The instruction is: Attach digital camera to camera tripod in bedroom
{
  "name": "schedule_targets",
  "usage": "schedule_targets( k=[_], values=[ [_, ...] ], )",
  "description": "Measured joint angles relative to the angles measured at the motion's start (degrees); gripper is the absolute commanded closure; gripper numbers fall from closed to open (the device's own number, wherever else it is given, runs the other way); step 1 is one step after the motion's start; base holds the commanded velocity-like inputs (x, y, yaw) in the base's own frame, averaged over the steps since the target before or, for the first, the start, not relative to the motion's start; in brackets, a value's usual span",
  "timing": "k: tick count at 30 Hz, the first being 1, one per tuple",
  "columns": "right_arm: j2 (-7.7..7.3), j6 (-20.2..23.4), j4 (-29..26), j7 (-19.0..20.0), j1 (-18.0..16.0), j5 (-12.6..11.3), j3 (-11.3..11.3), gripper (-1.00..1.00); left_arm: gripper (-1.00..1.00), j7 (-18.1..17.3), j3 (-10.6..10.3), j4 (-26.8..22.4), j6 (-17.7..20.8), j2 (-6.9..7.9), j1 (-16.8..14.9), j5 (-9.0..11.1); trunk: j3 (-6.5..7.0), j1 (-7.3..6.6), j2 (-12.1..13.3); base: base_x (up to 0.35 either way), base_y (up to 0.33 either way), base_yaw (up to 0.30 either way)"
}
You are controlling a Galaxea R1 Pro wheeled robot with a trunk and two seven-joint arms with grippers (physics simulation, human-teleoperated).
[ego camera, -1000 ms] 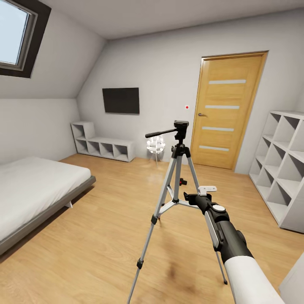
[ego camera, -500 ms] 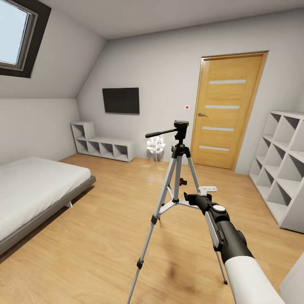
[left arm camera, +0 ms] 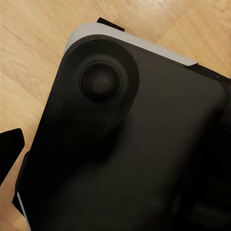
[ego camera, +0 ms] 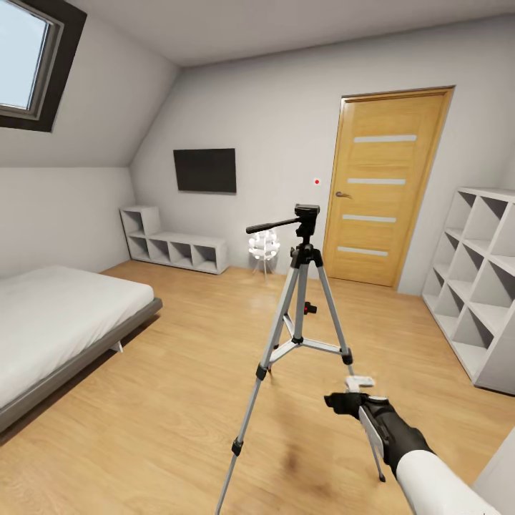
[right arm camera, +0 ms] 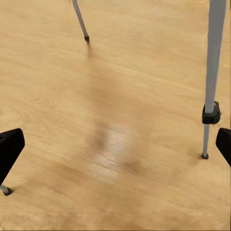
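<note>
The white cube shelves (ego camera: 478,286) along the right wall have open compartments, and every compartment that can be seen into holds nothing. The low white shelf unit (ego camera: 175,247) against the far wall, under the wall-mounted TV (ego camera: 204,170), likewise shows bare cubbies.

The camera tripod (ego camera: 300,315) stands upright on the light wood floor (ego camera: 164,400) near the middle of the room, legs spread, its black head and long pan handle at the top carrying nothing. In the right wrist view three of its silver legs (right arm camera: 211,72) come down to the floor, one with a black joint collar near its foot.

The right end effector (ego camera: 348,395) hangs low, just beside the tripod's near right leg and apart from it. Its two black fingertips (right arm camera: 9,147) sit at opposite edges of the right wrist view with bare floor between them, so it is spread wide and grips nothing.

The left wrist view looks onto a dark rounded panel (left arm camera: 130,144) with a round boss, wood floor beyond; one black fingertip shows at the edge, and I cannot tell how far the left end effector is parted.

A grey low bed (ego camera: 57,322) lies along the left wall, a wooden door (ego camera: 383,186) is shut at the far right, and a small white lamp (ego camera: 263,247) stands beyond the tripod. The digital camera is not to be seen.
</note>
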Motion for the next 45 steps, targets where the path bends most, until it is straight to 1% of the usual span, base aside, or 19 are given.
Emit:
schedule_targets(
  k=[1,2,6,7,8,10,12,13,16,20,22,24,27,28,33,36,41,42,45],
  values=[
    [-0.04,-0.42,2.36,-0.08,-0.02,0.07,0.03,-1.00,-1.00,0.00,0.00,0.00,0.00,0.00,0.00,0.00,0.01,0.00,0.00,0.000,0.000,0.000],
    [-0.10,-1.71,6.70,-0.19,0.00,0.19,0.05,-1.00,-1.00,0.00,0.00,0.00,0.00,0.00,0.00,0.00,0.00,0.00,0.00,0.000,0.000,0.000],
    [-0.21,-5.91,16.36,-0.25,-0.03,0.25,0.11,-1.00,-1.00,-0.01,0.00,0.00,0.00,0.00,0.00,0.00,0.00,0.00,0.00,0.000,0.000,0.000],
    [-0.51,-10.11,23.08,-0.21,-0.05,0.22,0.22,-1.00,-1.00,0.03,0.00,0.01,0.00,0.01,0.00,0.00,0.01,-0.01,-0.01,0.000,0.000,0.000],
    [-0.56,-11.02,26.33,-0.17,0.02,0.24,0.33,-1.00,-1.00,0.04,0.00,0.00,0.00,0.01,0.00,0.00,0.00,0.00,0.00,0.000,0.000,0.000],
    [-0.68,-12.97,29.03,-0.20,1.07,0.24,0.49,-1.00,-1.00,0.06,0.00,0.00,0.01,0.01,0.00,0.05,0.00,0.00,-0.01,0.000,0.000,0.000],
    [-0.71,-13.52,29.72,-0.33,2.79,0.26,0.51,-1.00,-1.00,0.06,0.00,0.00,0.02,0.00,0.00,0.07,0.00,0.00,0.00,0.000,0.000,0.000],
    [-0.74,-13.84,30.16,-0.58,4.79,0.28,0.55,-1.00,-1.00,0.07,0.01,0.00,0.03,0.00,0.00,0.08,0.00,0.00,0.00,0.000,0.000,0.000],
    [-0.76,-14.19,30.56,-1.14,8.09,0.28,0.55,-1.00,-1.00,0.07,0.00,0.00,0.03,0.00,0.00,0.08,0.00,0.00,0.00,0.000,0.000,0.000],
    [-0.74,-14.44,30.84,-2.54,11.89,0.30,0.61,-1.00,-1.00,0.07,0.00,0.00,0.03,0.04,0.00,0.10,0.00,0.00,-0.01,0.000,0.000,0.000],
    [-0.72,-14.58,30.88,-3.33,12.84,0.30,0.61,-1.00,-1.00,0.07,0.00,0.00,0.02,0.04,0.00,0.13,0.00,0.00,0.00,0.000,0.000,0.000],
    [-0.77,-17.08,30.99,-4.60,15.40,0.26,0.57,-1.00,-1.00,0.12,0.02,0.01,0.06,0.07,0.00,0.21,0.00,0.00,-0.01,0.000,0.000,0.000],
    [-0.85,-20.28,30.95,-4.93,17.44,0.25,0.57,-1.00,-1.00,0.13,0.05,0.05,0.08,0.08,0.00,0.29,0.00,0.00,0.00,0.000,0.000,0.000],
    [-0.90,-24.27,30.93,-5.19,20.36,0.24,0.61,-1.00,-1.00,0.13,0.02,0.08,0.09,0.06,0.00,0.75,0.00,0.00,0.00,0.000,0.000,0.000],
    [-0.87,-26.26,30.95,-5.30,25.03,0.23,0.65,-1.00,-1.00,0.15,0.00,0.09,0.03,0.08,0.00,1.20,0.00,0.00,-0.01,0.000,0.000,0.000],
    [-0.71,-26.18,30.94,-5.38,25.94,0.23,0.65,-1.00,-1.00,0.15,0.00,0.02,0.01,0.09,0.00,1.33,0.01,0.00,0.00,0.000,0.000,0.064],
    [-0.71,-25.76,31.00,-5.39,26.03,0.23,0.65,-1.00,-1.00,0.15,0.00,0.01,0.00,0.11,0.00,1.56,0.12,0.00,0.00,0.000,0.000,0.198],
    [-0.73,-25.17,31.01,-5.42,26.04,0.23,0.65,-1.00,-1.00,0.15,0.00,0.01,0.01,0.14,0.00,2.54,0.14,0.00,0.00,0.000,0.000,0.250],
    [-0.71,-24.93,31.01,-5.45,26.04,0.23,0.65,-1.00,-1.00,0.15,-0.04,0.01,0.01,0.20,0.00,3.89,0.22,0.00,-0.01,0.000,0.000,0.256]
  ],
)
